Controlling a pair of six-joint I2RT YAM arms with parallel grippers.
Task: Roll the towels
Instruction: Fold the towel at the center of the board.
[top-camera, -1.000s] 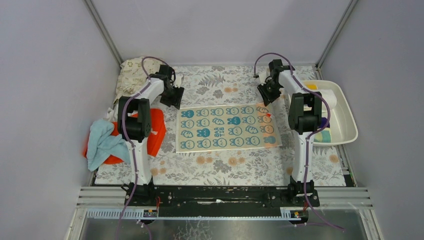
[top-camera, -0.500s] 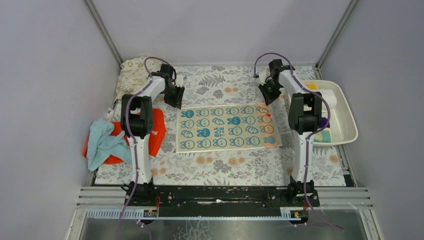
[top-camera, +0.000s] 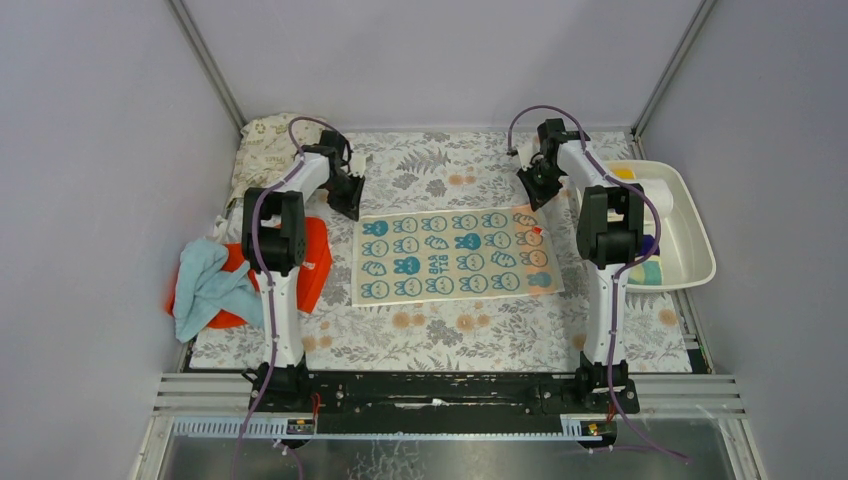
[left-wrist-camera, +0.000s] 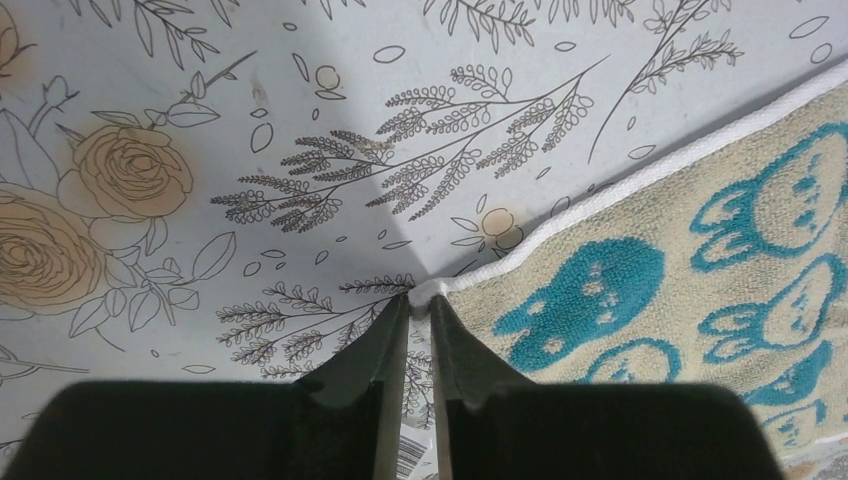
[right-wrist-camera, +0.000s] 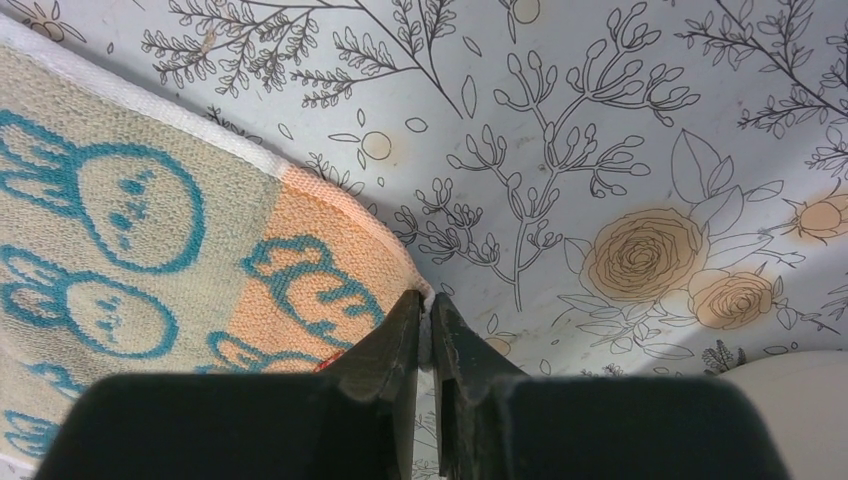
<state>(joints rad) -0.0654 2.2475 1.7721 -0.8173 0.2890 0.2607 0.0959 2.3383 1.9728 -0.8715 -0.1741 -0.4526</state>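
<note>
While the bunny towel (top-camera: 455, 255) lies flat & spread out, print up, on the floral mat (top-camera: 440, 330) that covers the table, both arms reach to its far edge, one per corner. At the towel's far-left corner the left end effector (left-wrist-camera: 418, 298) has its fingers drawn nearly together w/ the white hem of that corner nipped btwn the tips. The corner sits low, on or just off the mat; can't tell which. At the far-right corner, where the cloth turns orange, the right end effector (right-wrist-camera: 428, 298) is likewise pressed close on the very tip of the corner, w/ only a thin slit btwn the fingers. The rest of the towel looks smooth, not yet rolled, near edge straight. Left of the bunny towel, off its near-left corner, an orange-red towel (top-camera: 305, 262) lies bunched w/ a light blue towel (top-camera: 205, 285) crumpled over its left side. Beyond the bunny towel's far-left corner sits a beige leaf-print cushion (top-camera: 262, 145), up against the back wall. Right of the bunny towel, past the right arm, a white tray (top-camera: 690, 240) holds a white roll (top-camera: 655, 195) plus smaller cloths, yellow at the far end & pale teal at the near end, mostly hidden by the arm.
</note>
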